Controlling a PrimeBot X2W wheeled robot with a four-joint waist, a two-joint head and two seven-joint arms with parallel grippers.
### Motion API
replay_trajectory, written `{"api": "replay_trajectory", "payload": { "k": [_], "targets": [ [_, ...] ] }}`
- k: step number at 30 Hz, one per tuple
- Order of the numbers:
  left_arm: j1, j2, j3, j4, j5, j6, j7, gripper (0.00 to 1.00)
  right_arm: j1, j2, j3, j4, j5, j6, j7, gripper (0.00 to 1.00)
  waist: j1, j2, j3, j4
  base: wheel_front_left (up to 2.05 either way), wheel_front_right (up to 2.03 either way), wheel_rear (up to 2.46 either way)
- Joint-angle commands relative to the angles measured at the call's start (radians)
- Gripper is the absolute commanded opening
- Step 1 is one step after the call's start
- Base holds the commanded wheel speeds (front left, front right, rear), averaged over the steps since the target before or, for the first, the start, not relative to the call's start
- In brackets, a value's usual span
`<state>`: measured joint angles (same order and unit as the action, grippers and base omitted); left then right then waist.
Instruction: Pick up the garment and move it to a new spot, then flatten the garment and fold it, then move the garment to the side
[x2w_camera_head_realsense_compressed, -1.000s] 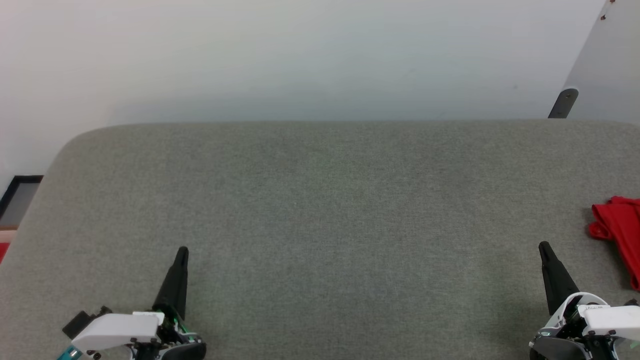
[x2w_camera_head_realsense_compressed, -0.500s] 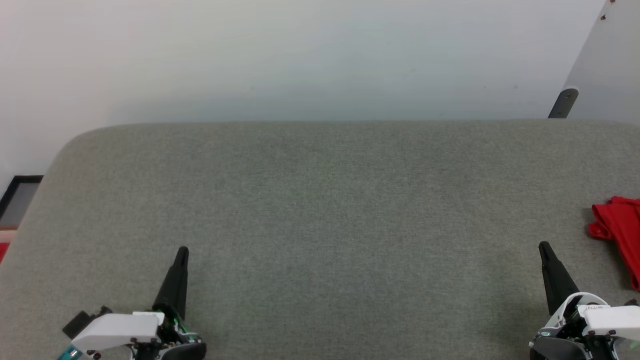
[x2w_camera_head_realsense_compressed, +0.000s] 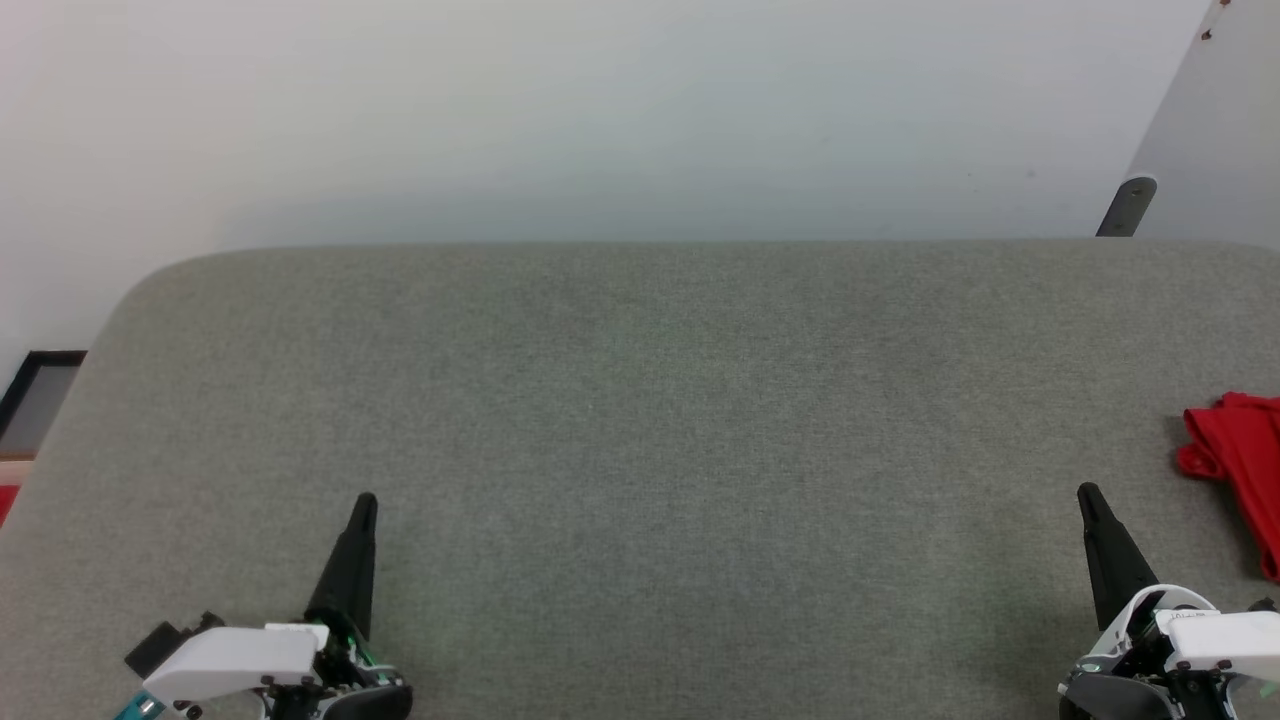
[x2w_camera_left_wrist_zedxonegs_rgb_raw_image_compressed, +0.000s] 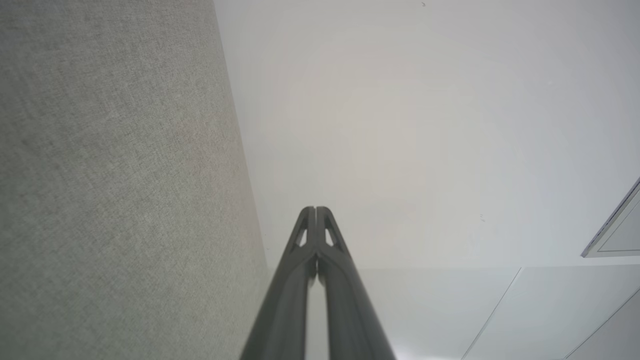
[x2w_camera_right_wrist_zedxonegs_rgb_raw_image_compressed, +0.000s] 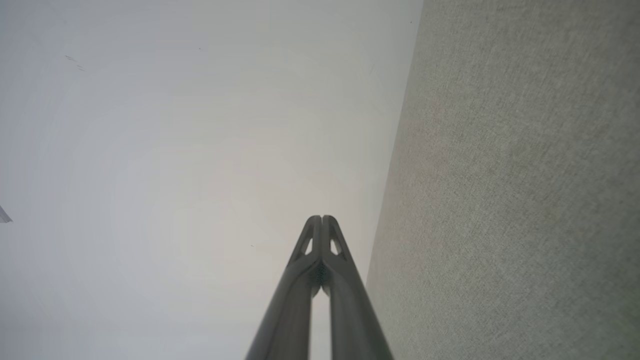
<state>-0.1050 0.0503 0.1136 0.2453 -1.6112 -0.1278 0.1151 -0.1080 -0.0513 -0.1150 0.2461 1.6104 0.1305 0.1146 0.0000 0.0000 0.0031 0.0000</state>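
Observation:
A crumpled red garment (x2w_camera_head_realsense_compressed: 1240, 460) lies at the far right edge of the grey table, cut off by the head view's border; its sleeves, letters and number are hidden. My right gripper (x2w_camera_head_realsense_compressed: 1088, 494) stands at the lower right, just left of the garment and apart from it. In the right wrist view its tips (x2w_camera_right_wrist_zedxonegs_rgb_raw_image_compressed: 321, 218) press together with nothing between them. My left gripper (x2w_camera_head_realsense_compressed: 366, 500) rests at the lower left, far from the garment, and its tips (x2w_camera_left_wrist_zedxonegs_rgb_raw_image_compressed: 315, 209) are likewise shut and empty.
The grey fabric-covered table (x2w_camera_head_realsense_compressed: 640, 400) spreads wide between the two grippers. A pale wall rises behind its far edge. A dark post (x2w_camera_head_realsense_compressed: 1126, 205) leans at the back right, and a dark frame (x2w_camera_head_realsense_compressed: 35, 390) sits past the table's left edge.

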Motion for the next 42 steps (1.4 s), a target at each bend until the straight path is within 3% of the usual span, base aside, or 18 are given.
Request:
{"api": "replay_trajectory", "payload": {
  "k": [1,42],
  "targets": [
    [-0.009,-0.001,0.002,0.001,-0.003,-0.006,0.001,0.0,-0.003,0.004,0.001,0.0,0.005,0.0,0.001,0.0,0.0,0.0,0.0,0.0,0.0,0.0,0.0],
    [-0.009,-0.001,0.002,0.001,-0.004,-0.006,0.001,0.0,-0.003,0.004,0.001,0.0,0.005,0.0,0.001,0.0,0.0,0.0,0.0,0.0,0.0,0.0,0.0]
  ]
}}
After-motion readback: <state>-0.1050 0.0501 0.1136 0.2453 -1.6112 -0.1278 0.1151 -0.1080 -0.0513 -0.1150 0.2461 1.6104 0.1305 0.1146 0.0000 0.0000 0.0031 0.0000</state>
